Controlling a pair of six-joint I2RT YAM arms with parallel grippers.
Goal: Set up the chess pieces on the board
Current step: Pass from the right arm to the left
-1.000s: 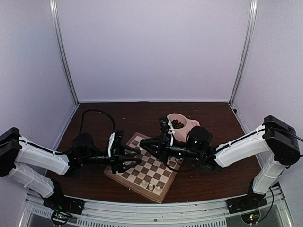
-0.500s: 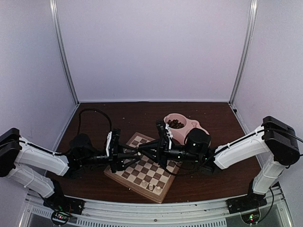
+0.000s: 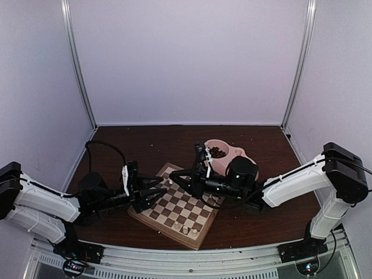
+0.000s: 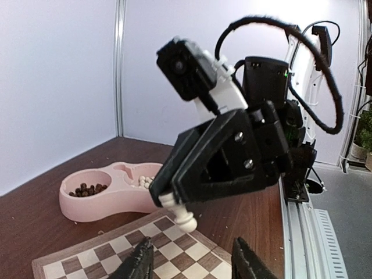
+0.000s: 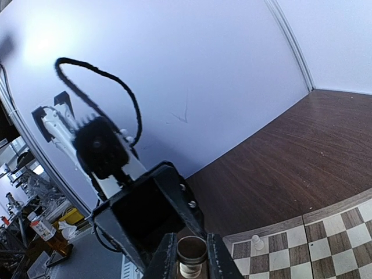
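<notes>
My right gripper (image 3: 174, 181) is shut on a cream chess piece (image 4: 187, 216), which hangs tilted over the far corner of the board (image 3: 192, 213). In the right wrist view the piece's round base (image 5: 192, 254) sits between the two fingers. My left gripper (image 4: 192, 266) faces it from just below, open, with nothing between its fingers. In the top view the left gripper (image 3: 160, 193) is at the board's left edge, apart from the right one. Three cream pieces (image 3: 185, 229) stand near the board's front edge. One pawn (image 5: 256, 242) stands by a corner.
A pink double bowl (image 3: 233, 156) stands behind the board, with dark pieces (image 4: 87, 189) in one compartment and cream ones (image 4: 145, 181) in the other. Both arms reach in low over the brown table. White walls enclose the sides and back.
The two grippers met over the board's left side half a second ago. The left arm has since drawn back to the left. The right gripper still holds the cream piece.
</notes>
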